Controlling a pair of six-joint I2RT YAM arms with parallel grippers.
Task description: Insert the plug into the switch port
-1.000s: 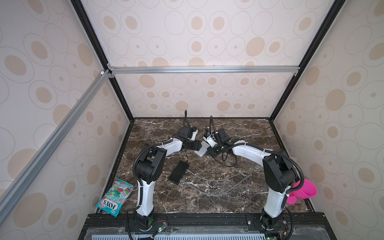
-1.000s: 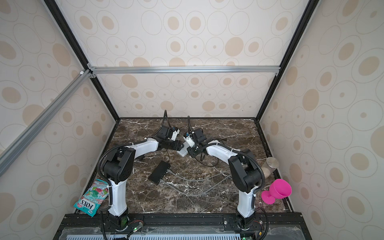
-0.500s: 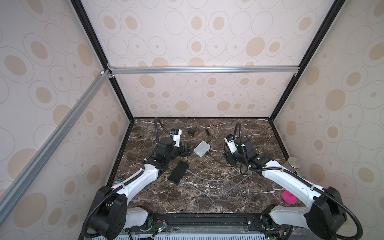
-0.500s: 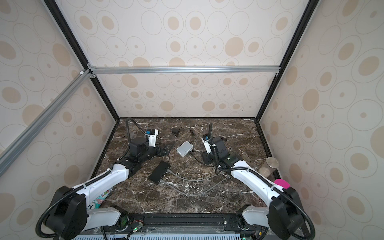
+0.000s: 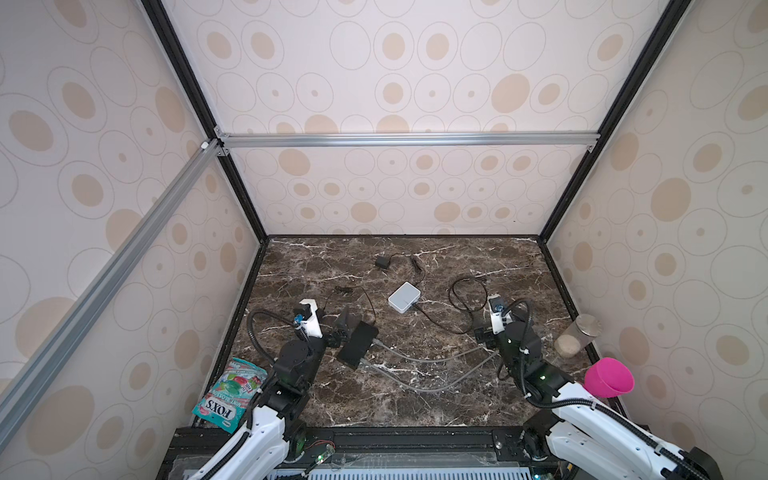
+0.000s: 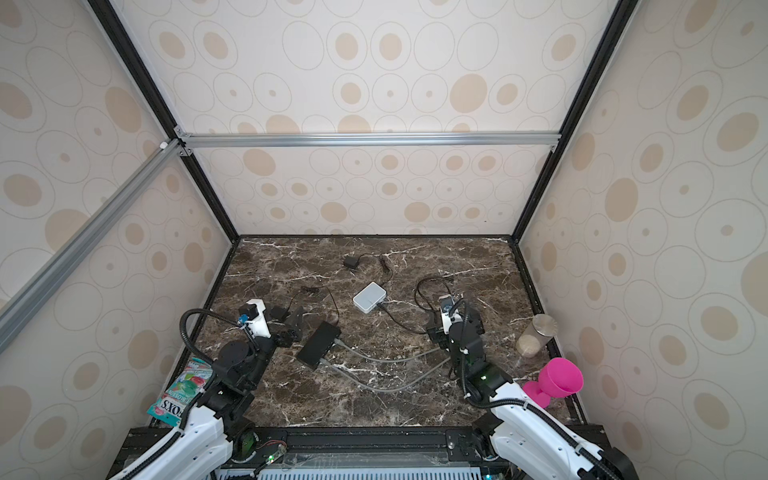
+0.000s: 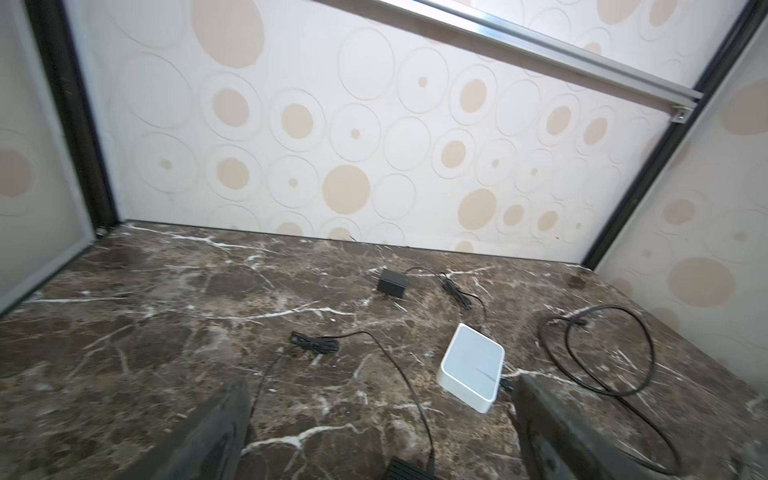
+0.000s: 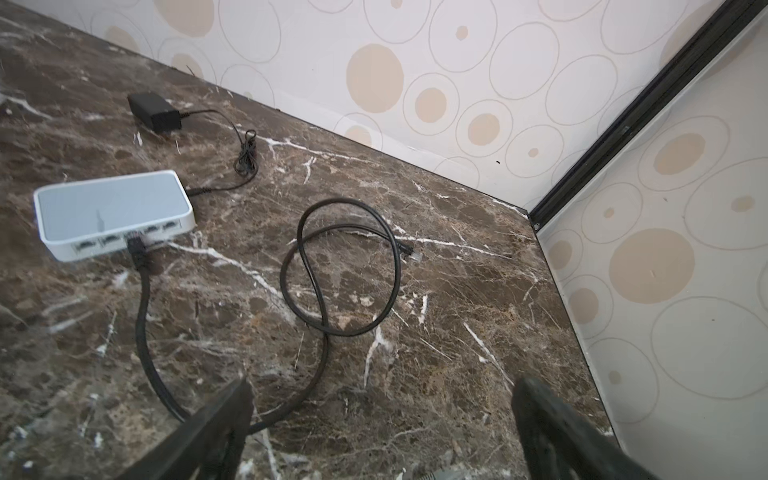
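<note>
Two arms that a second ago met over the white switch (image 5: 404,297) have drawn back to the near side of the marble table (image 5: 415,407), each on its own flank. The left gripper (image 7: 380,384) is spread wide and empty, its dark fingers (image 7: 216,428) framing bare table and a thin black lead (image 7: 313,343); in a top view it sits just beside the black hub (image 5: 357,344). The right gripper (image 8: 384,384) is likewise spread wide, with nothing between its fingers (image 8: 552,432). The switch has not shifted and lies flat mid-table. The plug (image 8: 135,245) sits in a port near the middle of the switch's row. Its black cable (image 8: 143,332) runs from there toward the right gripper, curls into a loop and ends in a loose connector (image 8: 409,251) on the table. The black power adapter (image 8: 153,110) lies beyond the switch near the back wall, its own cord (image 8: 245,158) reaching the switch's side
</note>
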